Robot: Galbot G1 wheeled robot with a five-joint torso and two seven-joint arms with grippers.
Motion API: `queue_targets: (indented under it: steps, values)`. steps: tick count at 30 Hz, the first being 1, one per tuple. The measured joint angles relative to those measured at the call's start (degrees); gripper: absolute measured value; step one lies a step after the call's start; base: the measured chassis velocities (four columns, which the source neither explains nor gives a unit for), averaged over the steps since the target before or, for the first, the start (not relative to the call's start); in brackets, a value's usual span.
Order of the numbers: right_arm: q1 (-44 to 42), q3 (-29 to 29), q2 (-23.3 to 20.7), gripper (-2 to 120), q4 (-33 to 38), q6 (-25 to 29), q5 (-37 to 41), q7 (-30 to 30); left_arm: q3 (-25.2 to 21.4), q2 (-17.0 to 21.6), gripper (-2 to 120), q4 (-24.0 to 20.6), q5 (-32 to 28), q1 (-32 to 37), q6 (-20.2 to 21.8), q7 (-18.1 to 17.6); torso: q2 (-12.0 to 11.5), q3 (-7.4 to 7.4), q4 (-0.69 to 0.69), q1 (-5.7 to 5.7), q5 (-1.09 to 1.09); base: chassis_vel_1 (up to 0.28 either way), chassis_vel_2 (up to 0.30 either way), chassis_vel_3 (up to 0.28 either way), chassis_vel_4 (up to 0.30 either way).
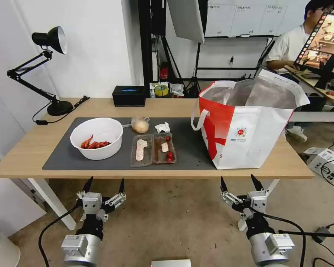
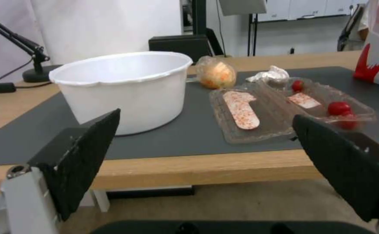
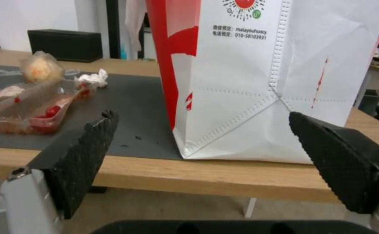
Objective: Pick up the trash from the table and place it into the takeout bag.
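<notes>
While both arms hang below the table (image 1: 33,148) edge, left gripper (image 1: 104,184) and right gripper (image 1: 241,182) spread wide and empty, the white bowl (image 1: 96,138) lies straight ahead of the left one, nearer it; the hinged tray (image 1: 153,149) runs front-to-back, bagged lump (image 1: 140,125) and tissue (image 1: 162,128) beyond. The takeout bag (image 1: 245,129) faces the right gripper, printed "010-58103931".

White bowl (image 1: 97,138), open clear tray (image 1: 153,149), tissue (image 1: 162,127), bagged lump (image 1: 140,125) — beside upright foil-lined tote (image 1: 248,129).
</notes>
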Motion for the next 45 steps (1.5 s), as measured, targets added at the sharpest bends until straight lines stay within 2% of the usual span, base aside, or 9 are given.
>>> queue_targets:
  steps: [7, 10, 11, 13, 15, 18, 22, 25, 45]
  values:
    - [0.8, 0.1, -1.3, 100, 0.0, -1.8, 1.0, 0.0, 0.0, 0.4, 100, 0.0, -1.7, -0.3, 1.9, -1.3, 0.0, 0.0, -0.01, 0.0, 0.0, 0.0, 0.0, 0.0, 0.0]
    - [4.2, 0.7, -6.3, 100, -0.2, -9.4, 5.4, 0.0, 0.0, 2.4, 100, -0.5, -9.3, -1.8, 10.2, -7.0, 0.0, 0.0, 0.0, 0.0, 0.0, 0.0, 0.0, 0.0, 0.0]
    - [4.2, 0.7, -6.3, 100, -0.2, -9.4, 5.4, 0.0, 0.0, 2.4, 100, -0.5, -9.3, -1.8, 10.2, -7.0, 0.0, 0.0, 0.0, 0.0, 0.0, 0.0, 0.0, 0.0, 0.0]
    - [6.2, 1.1, -9.2, 100, -0.4, -14.0, 8.0, -0.1, 0.0, 3.6, 100, -0.9, -13.7, -2.7, 15.0, -10.3, 0.0, 0.01, 0.0, 0.0, 0.01, 0.0, 0.0, 0.0, 0.0]
    - [6.8, 1.2, -10.2, 100, -0.4, -15.5, 8.9, -0.1, 0.0, 3.9, 100, -1.0, -15.2, -3.0, 16.5, -11.4, 0.0, 0.01, 0.0, 0.0, 0.01, 0.0, 0.0, 0.0, 0.0]
    - [9.8, 1.8, -14.5, 100, -0.6, -22.1, 12.6, -0.3, 0.0, 5.5, 100, -1.4, -21.1, -4.2, 22.8, -15.9, 0.0, 0.01, 0.0, 0.0, 0.0, 0.0, 0.0, 0.0, 0.0]
    - [12.5, 2.2, -18.4, 100, -0.9, -28.1, 16.1, -0.4, 0.0, 6.3, 100, -1.0, -22.8, -5.1, 21.3, -16.7, 0.0, 0.01, -0.01, 0.0, -0.01, 0.0, 0.0, 0.0, 0.0]
    - [13.4, 1.9, -19.3, 100, -1.2, -29.4, 17.2, -0.6, 0.0, 6.4, 100, -1.0, -22.9, -5.1, 20.9, -16.7, 0.0, 0.01, 0.01, 0.0, 0.02, 0.0, 0.0, 0.0, 0.0]
    - [13.8, 0.4, -18.6, 100, -1.9, -29.2, 16.9, -0.6, 0.0, 6.5, 100, -1.3, -23.2, -5.4, 20.2, -16.3, 0.0, 0.0, 0.0, 0.01, 0.0, 0.0, 0.0, 0.0, 0.0]
